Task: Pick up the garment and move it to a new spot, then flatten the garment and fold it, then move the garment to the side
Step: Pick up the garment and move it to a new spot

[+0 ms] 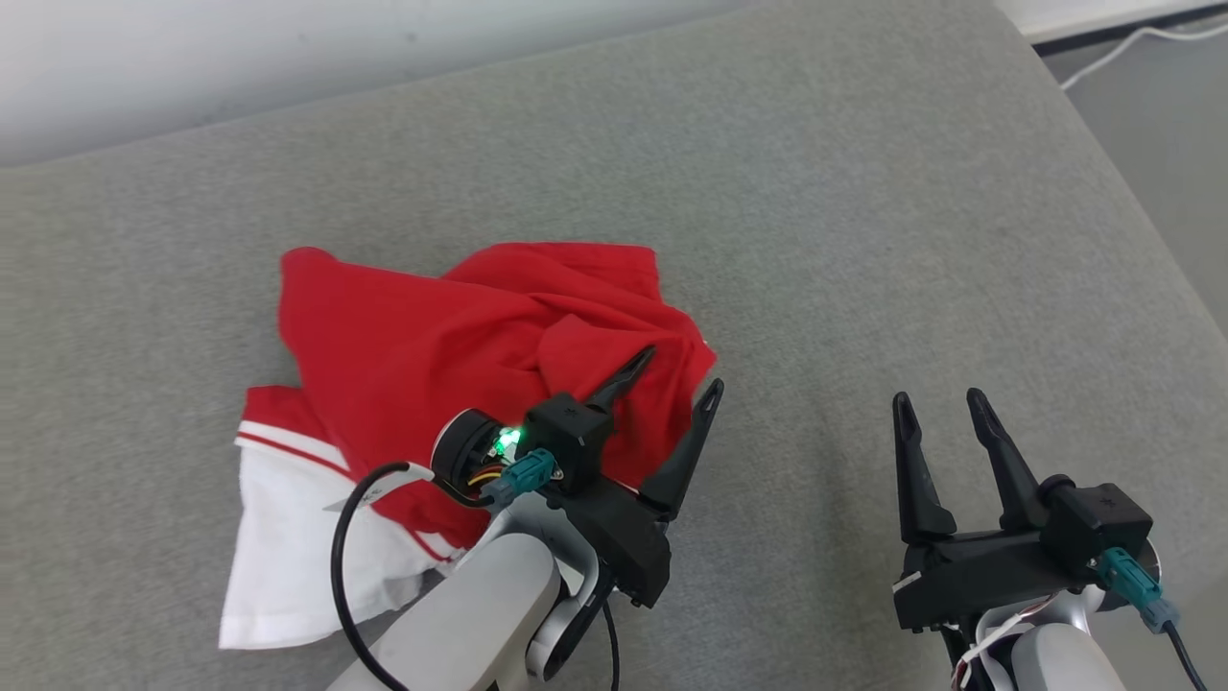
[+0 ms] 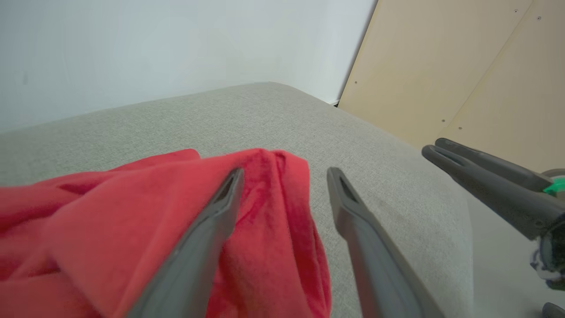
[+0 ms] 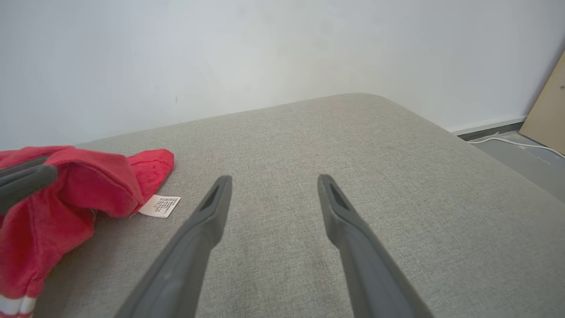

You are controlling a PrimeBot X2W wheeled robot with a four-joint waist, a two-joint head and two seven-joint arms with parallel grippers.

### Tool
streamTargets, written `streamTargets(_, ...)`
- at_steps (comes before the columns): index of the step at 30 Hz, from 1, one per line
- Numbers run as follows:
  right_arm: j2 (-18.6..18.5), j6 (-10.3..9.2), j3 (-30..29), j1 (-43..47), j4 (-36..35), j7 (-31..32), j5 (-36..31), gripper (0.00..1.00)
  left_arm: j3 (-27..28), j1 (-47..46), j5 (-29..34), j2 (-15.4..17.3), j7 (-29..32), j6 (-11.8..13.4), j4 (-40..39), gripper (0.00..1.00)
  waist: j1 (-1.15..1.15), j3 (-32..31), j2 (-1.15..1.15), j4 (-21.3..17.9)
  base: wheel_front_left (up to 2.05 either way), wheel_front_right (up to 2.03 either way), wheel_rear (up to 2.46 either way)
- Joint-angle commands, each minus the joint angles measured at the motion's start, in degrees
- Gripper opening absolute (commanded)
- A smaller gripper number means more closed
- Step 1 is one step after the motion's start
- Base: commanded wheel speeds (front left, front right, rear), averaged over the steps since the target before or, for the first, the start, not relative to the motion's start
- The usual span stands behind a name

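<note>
Head view, count: one garment (image 1: 413, 336), red with a white part and striped trim; two grippers; one grey cushion (image 1: 815, 192); one white cable (image 1: 1122, 48).
Head view, garment: crumpled on the cushion, its white part on the near side.
Head view, left gripper (image 1: 683, 369): jaws apart at the garment's right edge, one finger over red cloth, the other just past that edge, nothing clamped.
Head view, right gripper (image 1: 938, 396): jaws apart and empty, well to the right of the garment.
Head view, open room: bare cushion beyond and to the right of the garment; the cushion's right edge and the cable lie well apart from it.
Left wrist view, count: two own fingers spread, a red fold of the garment rising between them; two fingers of the other gripper to the garment's right; one tan board (image 2: 441, 66) beyond.
Right wrist view, count: two own fingers spread over bare cushion right of the garment; one white care label (image 3: 160, 206) lying just beside the garment's red edge.
Right wrist view, edges: the cushion's rounded far corner lies well beyond the garment, below a pale wall (image 3: 265, 53).
</note>
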Motion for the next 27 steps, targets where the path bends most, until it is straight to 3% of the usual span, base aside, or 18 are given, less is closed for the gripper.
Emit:
streamTargets(1,-0.2,0.02,-0.3,0.4,0.0,-0.2,-0.3,1.0,-0.2,0.1,-0.5,0.1,-0.5,0.2,-0.3,1.0,-0.01,-1.9,-0.01,2.2,0.0,0.0,0.0)
streamTargets(10,-0.6,0.02,-1.4,2.1,-1.2,0.8,-0.8,1.0,4.2,4.2,-1.2,5.5,-2.0,4.4,-7.1,1.0,-0.01,-4.7,-0.01,7.3,0.0,0.0,0.0)
streamTargets(21,-1.2,0.02,-1.2,3.9,-3.2,2.9,-1.3,1.0,17.4,13.3,-3.1,15.6,-3.6,12.2,-15.7,1.0,-0.01,-7.5,-0.01,11.9,0.0,0.0,0.0)
streamTargets(27,-1.6,0.02,-1.0,5.0,-4.0,3.9,-1.6,1.0,23.3,18.8,-2.6,19.2,-3.9,14.3,-18.9,1.0,-0.01,-8.9,-0.01,13.3,0.0,0.0,0.0)
